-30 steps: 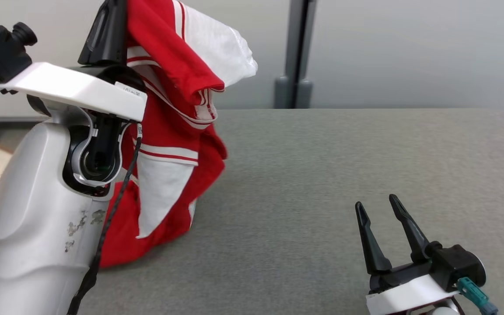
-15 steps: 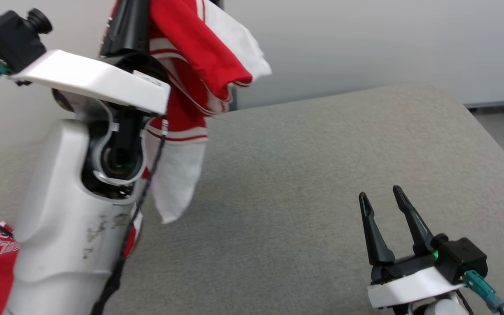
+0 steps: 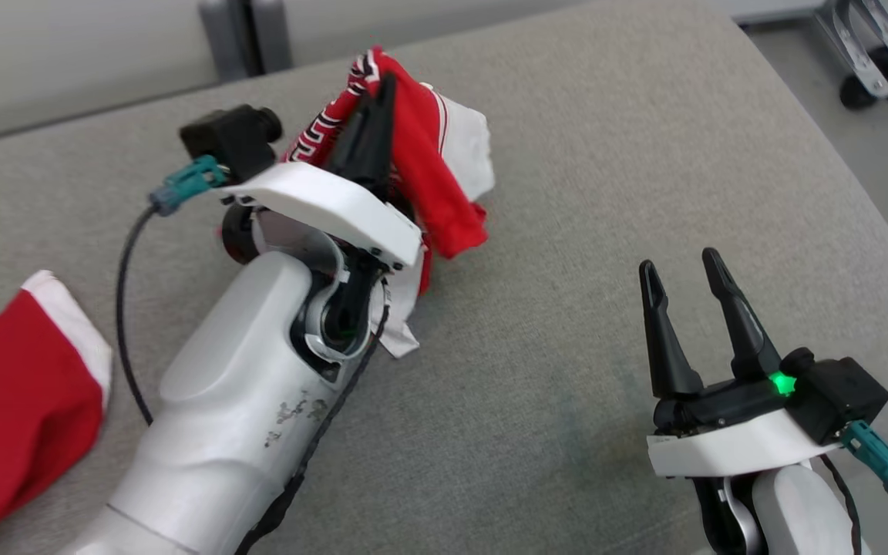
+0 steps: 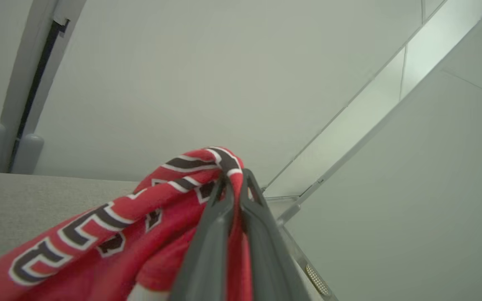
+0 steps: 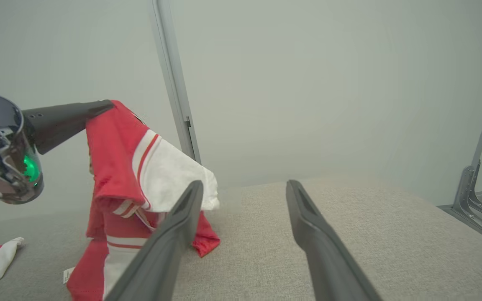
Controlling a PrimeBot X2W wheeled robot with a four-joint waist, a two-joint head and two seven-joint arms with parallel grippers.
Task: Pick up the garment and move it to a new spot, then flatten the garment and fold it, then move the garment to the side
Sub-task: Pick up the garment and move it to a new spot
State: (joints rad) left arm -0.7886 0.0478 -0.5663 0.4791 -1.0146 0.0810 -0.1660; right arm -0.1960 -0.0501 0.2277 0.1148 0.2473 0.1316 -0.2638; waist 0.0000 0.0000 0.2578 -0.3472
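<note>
Head view: I see my left gripper (image 3: 388,81) pinched shut on the red-and-white garment (image 3: 444,193), which hangs bunched down to the grey table (image 3: 567,154), right gripper (image 3: 679,260) spread, empty, nearby; left wrist: black, white-edged lettering (image 4: 57,251), unreadable; right wrist: small white tag (image 5: 67,274), illegible.

- Black block lettering (image 4: 98,217) with a white outline is running across the red garment (image 4: 170,259). It is showing folded and blurred, so no letter is reading with certainty.
- A small white tag (image 5: 68,274) is hanging at the garment's lower left edge. Its print is showing too small to read.
</note>
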